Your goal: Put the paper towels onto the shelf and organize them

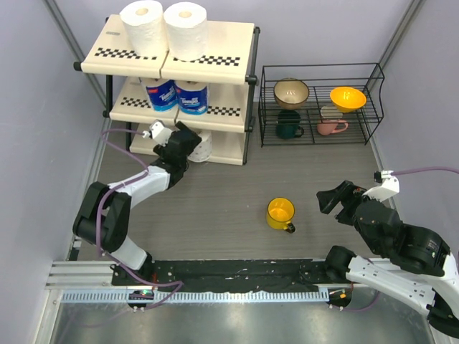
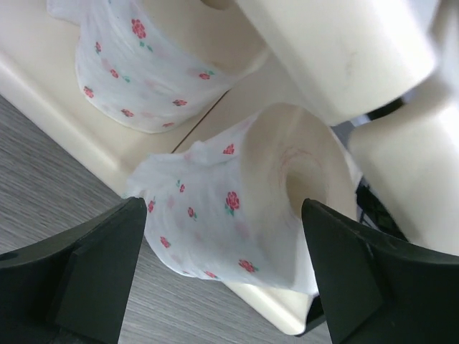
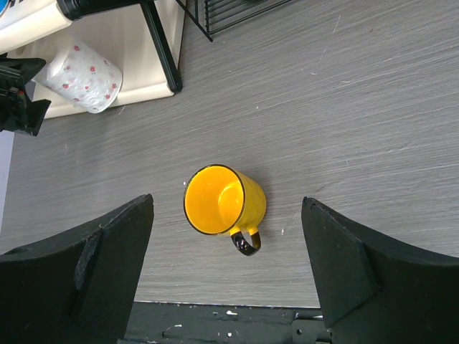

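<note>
Down at the shelf's (image 1: 229, 147) bottom board, left gripper (image 1: 188, 140) sat spread wide around a rosy roll (image 2: 237, 208), not squeezing it; right gripper (image 1: 331, 199) gaped empty.

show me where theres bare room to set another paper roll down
Free: the right end of the cream plastic top board, beside the two bare white paper rolls; the grey table between the shelf and the yellow mug. Crowded: the bottom tier, with rose-printed rolls and the open left gripper.
</note>
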